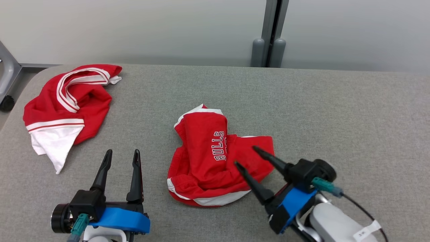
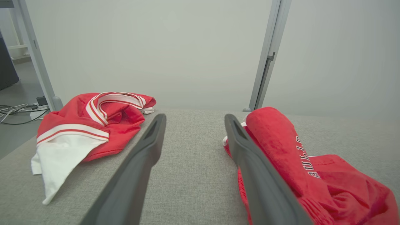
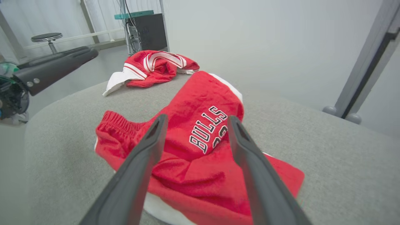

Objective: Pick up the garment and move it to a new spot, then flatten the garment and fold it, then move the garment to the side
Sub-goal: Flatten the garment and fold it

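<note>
Bulls shorts [image 1: 215, 158] crumpled, ctr of table [image 1: 336, 111]; no step done yet. Right gripper [image 1: 245, 155] agape over them; left gripper [image 1: 123, 151] agape, empty, beside.

"BULLS" in black, white-outlined letters on the red shorts [image 1: 215, 158]

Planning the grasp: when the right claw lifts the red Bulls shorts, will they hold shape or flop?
Probably flop: the Bulls shorts lie crumpled in soft folds, so they should sag and unfold below the open right claw. Likely light, as the fabric looks thin. Pushed, they may bunch on the grey table rather than slide.
</note>
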### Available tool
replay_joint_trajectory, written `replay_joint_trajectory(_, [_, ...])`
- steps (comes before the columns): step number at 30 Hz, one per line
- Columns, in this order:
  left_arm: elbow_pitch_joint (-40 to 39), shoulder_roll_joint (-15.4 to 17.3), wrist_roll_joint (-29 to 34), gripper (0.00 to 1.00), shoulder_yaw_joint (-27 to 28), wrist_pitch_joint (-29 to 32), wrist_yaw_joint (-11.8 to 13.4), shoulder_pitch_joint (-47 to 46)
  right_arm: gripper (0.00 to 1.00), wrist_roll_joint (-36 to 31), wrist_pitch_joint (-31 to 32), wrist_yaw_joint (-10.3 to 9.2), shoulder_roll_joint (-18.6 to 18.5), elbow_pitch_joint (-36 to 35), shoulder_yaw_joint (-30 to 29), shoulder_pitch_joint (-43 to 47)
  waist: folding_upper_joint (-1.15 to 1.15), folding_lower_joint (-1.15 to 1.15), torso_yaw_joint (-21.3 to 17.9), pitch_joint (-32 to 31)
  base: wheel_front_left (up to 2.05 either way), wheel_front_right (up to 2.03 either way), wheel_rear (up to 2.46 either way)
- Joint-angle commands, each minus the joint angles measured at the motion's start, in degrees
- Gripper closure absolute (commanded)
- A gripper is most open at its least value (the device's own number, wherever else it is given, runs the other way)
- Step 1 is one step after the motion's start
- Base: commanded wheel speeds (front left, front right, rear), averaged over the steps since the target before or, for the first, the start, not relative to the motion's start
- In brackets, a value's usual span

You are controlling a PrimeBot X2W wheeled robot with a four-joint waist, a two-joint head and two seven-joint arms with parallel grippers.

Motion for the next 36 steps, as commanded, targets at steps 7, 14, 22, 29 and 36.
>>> replay_joint_trajectory(7, [-0.2,0.0,0.6,0.00,0.3,-0.2,-0.3,1.1,0.00,-3.2,-0.2,0.02,-3.5,-1.3,-14.2,2.9,0.01,0.00,0.0,-0.7,0.00,0.00,0.00])
replay_joint_trajectory(14, [-0.4,0.0,0.8,0.00,-0.1,-0.2,-0.5,0.8,0.00,-5.2,1.3,0.02,-3.8,3.7,-18.8,-1.9,0.01,0.00,1.2,-0.4,0.00,0.00,0.00])
replay_joint_trajectory(22, [-0.8,0.0,0.8,0.00,-0.5,-0.2,-0.6,-0.3,0.00,-5.8,7.1,0.01,-2.7,12.9,-18.5,-8.7,0.01,0.00,3.4,1.5,0.00,0.00,0.00])
replay_joint_trajectory(29, [-0.7,0.0,-0.2,0.00,-1.6,-0.2,-0.3,-2.1,0.00,-4.1,10.7,0.01,-1.1,21.9,-15.4,-12.7,0.01,0.00,5.4,4.2,0.00,0.00,0.00])
replay_joint_trajectory(36, [-0.3,0.0,-1.0,0.00,-2.3,-0.2,0.1,-3.0,0.00,-1.3,12.2,0.01,1.1,29.1,-12.7,-14.0,0.01,0.00,6.7,5.3,0.00,0.00,0.00])
